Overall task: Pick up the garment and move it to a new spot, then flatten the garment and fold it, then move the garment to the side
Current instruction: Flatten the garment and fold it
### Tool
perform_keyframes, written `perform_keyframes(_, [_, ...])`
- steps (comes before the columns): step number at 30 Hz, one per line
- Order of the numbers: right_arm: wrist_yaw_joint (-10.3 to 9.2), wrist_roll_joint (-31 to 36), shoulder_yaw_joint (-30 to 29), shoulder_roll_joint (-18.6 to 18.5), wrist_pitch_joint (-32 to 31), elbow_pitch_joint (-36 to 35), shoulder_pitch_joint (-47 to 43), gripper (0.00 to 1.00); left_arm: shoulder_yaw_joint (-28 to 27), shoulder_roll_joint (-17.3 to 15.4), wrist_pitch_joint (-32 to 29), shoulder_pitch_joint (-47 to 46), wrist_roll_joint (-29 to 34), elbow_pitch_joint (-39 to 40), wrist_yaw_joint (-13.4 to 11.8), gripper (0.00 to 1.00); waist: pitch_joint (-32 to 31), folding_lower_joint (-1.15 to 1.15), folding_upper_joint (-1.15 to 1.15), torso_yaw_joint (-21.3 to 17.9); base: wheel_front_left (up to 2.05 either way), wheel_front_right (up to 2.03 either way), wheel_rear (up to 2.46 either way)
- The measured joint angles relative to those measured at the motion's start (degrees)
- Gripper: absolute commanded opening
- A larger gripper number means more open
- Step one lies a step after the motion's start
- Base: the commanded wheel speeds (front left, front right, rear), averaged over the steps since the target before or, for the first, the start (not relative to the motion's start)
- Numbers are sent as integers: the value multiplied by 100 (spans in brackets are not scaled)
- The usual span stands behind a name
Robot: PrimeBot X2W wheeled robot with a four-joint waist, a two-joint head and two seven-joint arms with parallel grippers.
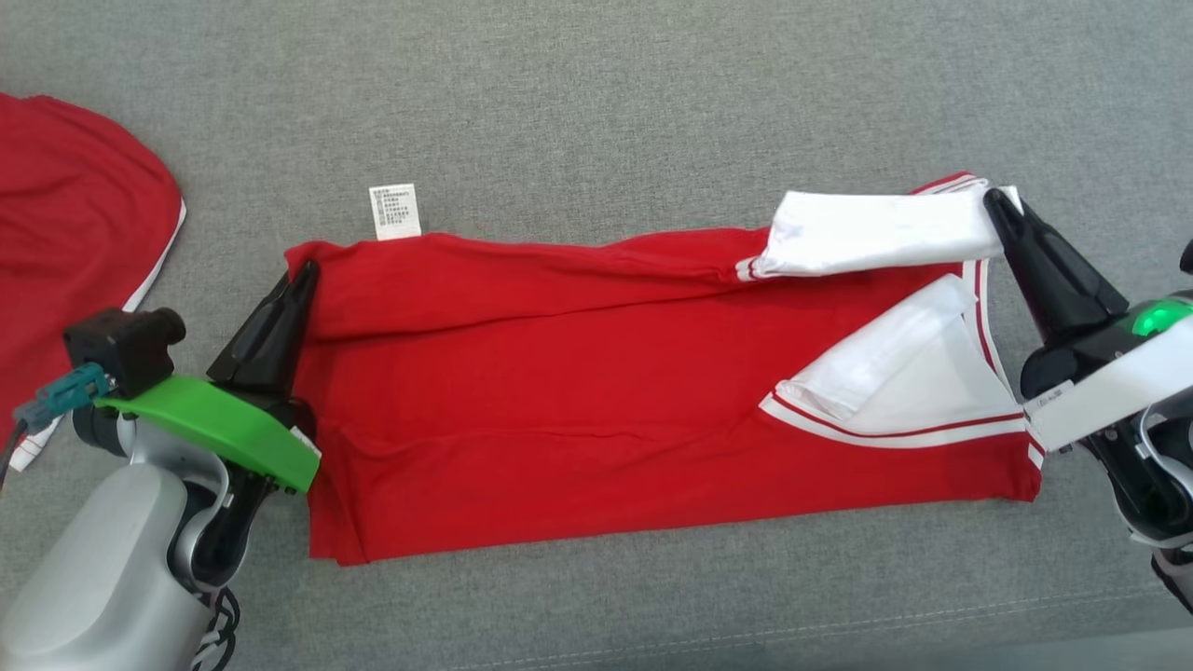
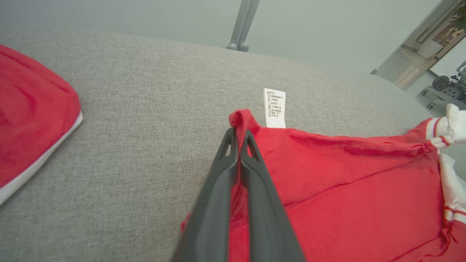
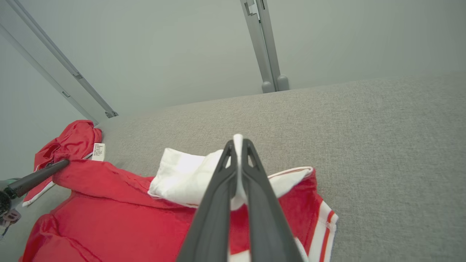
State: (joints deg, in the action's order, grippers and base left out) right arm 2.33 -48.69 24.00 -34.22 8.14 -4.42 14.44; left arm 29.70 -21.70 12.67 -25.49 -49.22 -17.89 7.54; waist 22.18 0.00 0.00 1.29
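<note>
Left end effector (image 1: 305, 272) pinches the far-left corner of the red jersey shirt with white striped-cuff sleeves (image 1: 578, 401); right end effector (image 1: 995, 198) pinches its far-right white sleeve (image 1: 876, 233). Flattened and now partly lifted off the grey fabric surface (image 1: 596, 93), it seems mid-fold; finishing folds and shifting aside remain.

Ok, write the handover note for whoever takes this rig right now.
Left hand: shut on the far hem corner of the red shirt, beside its care label.
Right hand: shut on the white sleeve at the shirt's other end.
Shirt's near part lies on the grey cushion, far edge held up by both hands, sleeves tucked in; a second red garment lies to its left.
Done: flattening. Left: finish folding, move it aside.
</note>
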Motion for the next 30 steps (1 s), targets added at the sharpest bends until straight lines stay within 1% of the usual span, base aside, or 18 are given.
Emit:
perform_keyframes(5, [-102, -27, -3, 1, 42, -156, -235, 0, 8, -100, 51, 148, 0, 21, 0, 0, -12, 0, 0, -16, 0, 0, 0])
perform_keyframes(13, [-241, -30, 24, 3, 93, -326, -600, 0, -10, -123, 108, 279, 0, 75, 0, 0, -28, 0, 0, 7, 0, 0, 0])
perform_keyframes(21, [-314, -74, 68, 76, 152, -527, -834, 0, -154, -179, 152, 463, -2, 187, 0, 0, -57, 0, 0, -14, 0, 0, 0])
perform_keyframes(28, [-444, -71, 69, 31, 167, -583, -1090, 0, -133, -182, 157, 587, -1, 322, 0, 0, -67, 0, 0, -36, 0, 0, 0])
perform_keyframes(30, [-445, -73, 71, 2, 167, -600, -1157, 0, -115, -180, 157, 641, -1, 330, 0, 0, -63, 0, 0, -35, 0, 0, 0])
